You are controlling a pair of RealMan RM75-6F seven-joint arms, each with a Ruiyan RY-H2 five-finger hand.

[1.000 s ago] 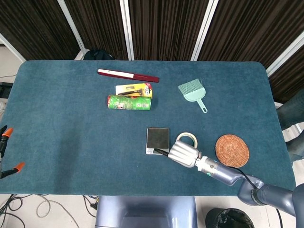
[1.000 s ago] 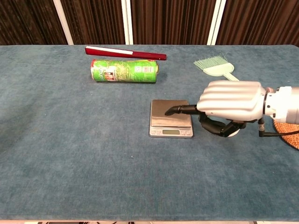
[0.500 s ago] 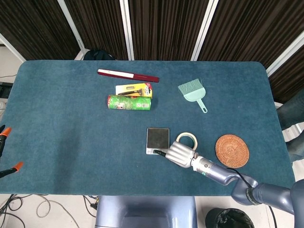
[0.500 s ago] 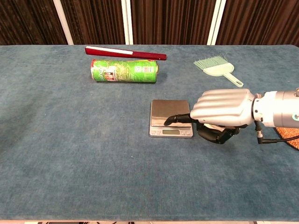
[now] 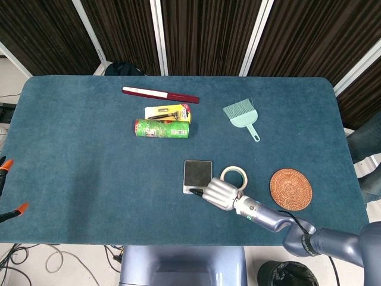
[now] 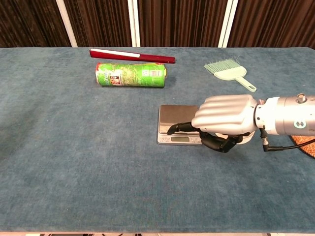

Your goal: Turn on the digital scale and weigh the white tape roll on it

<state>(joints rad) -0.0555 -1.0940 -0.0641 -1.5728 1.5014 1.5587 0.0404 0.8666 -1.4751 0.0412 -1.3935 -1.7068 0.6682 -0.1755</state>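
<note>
A blue table (image 5: 89, 155) fills the view; the right hand (image 5: 220, 193) reaches in from four o'clock, one finger extended onto the front edge of the scale (image 5: 197, 174), the others curled, holding nothing; the white tape roll (image 5: 234, 176) lies flat at the scale's three o'clock.

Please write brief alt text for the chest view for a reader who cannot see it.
The right hand reaches a dark fingertip over the front edge of the digital scale on a blue table. Behind lie a green can, a red bar and a mint brush.
</note>
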